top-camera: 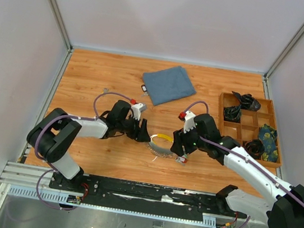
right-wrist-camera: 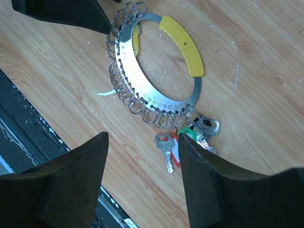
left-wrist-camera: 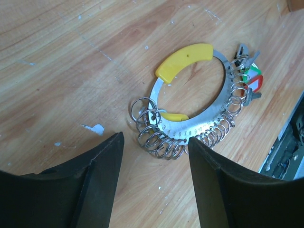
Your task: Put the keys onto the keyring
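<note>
left pincer [left-wrist-camera: 154,142] stands wide open and holds nothing, its two dark fingers [left-wrist-camera: 99,166] either side of the near edge of the keyring [left-wrist-camera: 219,102]. right pincer [right-wrist-camera: 142,142] is spread just as wide and is empty, with the keys [right-wrist-camera: 190,135] lying between its tips at lower centre of its wrist view. stamped numbers run along the flat metal band: 6 7 8 9 10 in one view, 17 18 19 20 in the other. small wire split rings [right-wrist-camera: 124,92] line the band's outer edge, and a yellow plastic sleeve [right-wrist-camera: 183,45] covers part of the loop. the keys cluster at one end, with red, green and white tags. the keyring lies flat on the wood-grain tabletop [top-camera: 90,71], mid-frame in the top view. at the right edge a wooden compartment tray [top-camera: 220,106] holds dark bundles [top-camera: 232,112] and a patterned blue-green item [top-camera: 267,137]. a blue cloth [top-camera: 168,84] lies at upper centre.
</note>
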Robot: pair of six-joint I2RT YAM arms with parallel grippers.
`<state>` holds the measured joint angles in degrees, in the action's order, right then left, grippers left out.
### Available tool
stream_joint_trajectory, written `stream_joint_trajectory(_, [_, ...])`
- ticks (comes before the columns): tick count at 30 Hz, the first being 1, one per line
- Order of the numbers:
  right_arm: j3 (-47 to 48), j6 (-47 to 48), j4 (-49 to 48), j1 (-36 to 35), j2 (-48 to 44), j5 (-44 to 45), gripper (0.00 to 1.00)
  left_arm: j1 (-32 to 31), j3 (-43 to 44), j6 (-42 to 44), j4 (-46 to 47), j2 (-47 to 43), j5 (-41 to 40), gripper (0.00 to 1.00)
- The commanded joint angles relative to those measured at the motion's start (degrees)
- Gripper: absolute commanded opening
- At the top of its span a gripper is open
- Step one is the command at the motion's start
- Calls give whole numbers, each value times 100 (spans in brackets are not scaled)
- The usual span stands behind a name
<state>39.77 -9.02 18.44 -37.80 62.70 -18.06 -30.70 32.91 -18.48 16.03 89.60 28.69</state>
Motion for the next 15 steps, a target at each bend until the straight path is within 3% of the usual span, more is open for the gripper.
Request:
stream_joint_trajectory(1, [74, -46, 124, 81, 10, -100, 61, -42, -177, 37, 197, 209, 288, 63])
stream_joint_trajectory(7, [75, -40, 139, 81, -11, -114, 61, -42, -358, 55, 381, 278, 413, 57])
stream_joint_trajectory(15, [74, -39, 143, 82, -10, -127, 61, -42, -533, 12, 569, 241, 490, 40])
